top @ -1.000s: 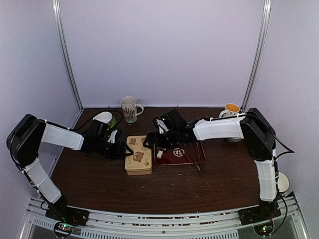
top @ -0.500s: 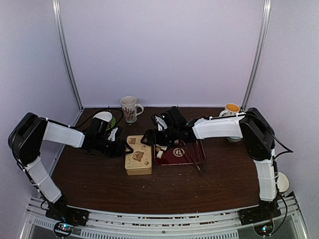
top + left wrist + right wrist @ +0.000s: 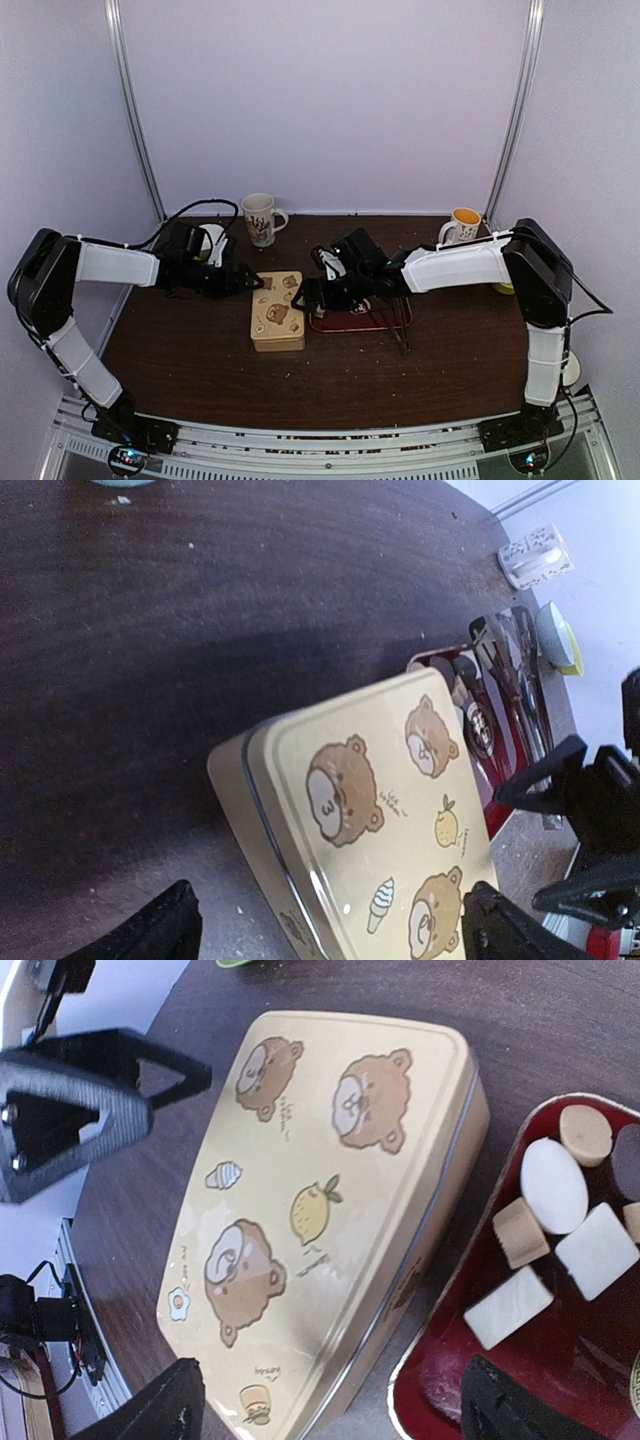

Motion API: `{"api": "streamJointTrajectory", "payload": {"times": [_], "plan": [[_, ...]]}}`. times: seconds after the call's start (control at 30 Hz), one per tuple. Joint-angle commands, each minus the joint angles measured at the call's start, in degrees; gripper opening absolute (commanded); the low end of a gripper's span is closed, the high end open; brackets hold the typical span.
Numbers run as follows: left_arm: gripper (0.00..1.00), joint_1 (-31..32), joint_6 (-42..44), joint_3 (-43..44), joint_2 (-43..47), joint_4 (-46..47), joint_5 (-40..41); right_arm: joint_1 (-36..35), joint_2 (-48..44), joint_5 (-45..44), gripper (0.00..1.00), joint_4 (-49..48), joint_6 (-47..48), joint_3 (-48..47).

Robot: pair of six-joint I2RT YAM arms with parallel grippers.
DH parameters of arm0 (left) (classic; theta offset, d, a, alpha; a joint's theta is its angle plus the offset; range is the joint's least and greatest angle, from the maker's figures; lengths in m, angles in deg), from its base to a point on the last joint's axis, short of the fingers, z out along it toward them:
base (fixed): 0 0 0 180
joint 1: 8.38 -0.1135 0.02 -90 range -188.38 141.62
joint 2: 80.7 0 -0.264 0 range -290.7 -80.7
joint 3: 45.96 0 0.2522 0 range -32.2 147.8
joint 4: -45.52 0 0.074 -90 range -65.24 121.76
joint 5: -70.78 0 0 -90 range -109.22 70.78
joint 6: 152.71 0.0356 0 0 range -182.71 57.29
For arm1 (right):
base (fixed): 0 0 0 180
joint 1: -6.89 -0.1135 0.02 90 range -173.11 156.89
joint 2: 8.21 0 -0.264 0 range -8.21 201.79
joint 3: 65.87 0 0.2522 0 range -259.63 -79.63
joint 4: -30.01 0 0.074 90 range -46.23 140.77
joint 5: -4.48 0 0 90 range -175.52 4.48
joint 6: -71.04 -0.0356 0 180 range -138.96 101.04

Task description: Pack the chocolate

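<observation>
The chocolate sits in the red tray, just right of the bear-print tin, and the tin's lid looks shut. My read is that the lid has to come off before anything gets packed.

Both grippers are empty. The left gripper hangs by the tin's far left corner with its fingers spread wide and nothing between them. The right gripper hovers over the seam between tin and tray, its fingers wide apart too.

To do it well, I'd have one side pin the tin's base flat on the counter while the other catches the lid edge and lifts straight up. It looks like slick metal, so a sloppy pinch will probably skid it into the tray.

Both arms reach in low from the sides, forearms nearly level, wrists tipped down toward the tin. I can't tell whether any finger actually touches it.
</observation>
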Motion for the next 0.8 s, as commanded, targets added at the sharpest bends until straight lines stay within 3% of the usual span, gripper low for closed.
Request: {"api": "streamJointTrajectory", "payload": {"times": [0.0,0.37,0.77], "plan": [[0.94,-2.4,4.2,4.6,-0.9,0.0,-3.7,-2.1,-3.1,-1.3,0.89,-1.2,-1.0,2.6],[0.92,-2.8,12.5,16.4,-11.5,-1.4,-11.3,-6.8,-5.3,-5.2,0.95,1.2,1.2,5.8],[0.9,-2.8,10.0,26.3,-24.7,0.8,-22.9,-9.4,-4.9,-9.1,0.94,2.6,4.4,6.1]]}}
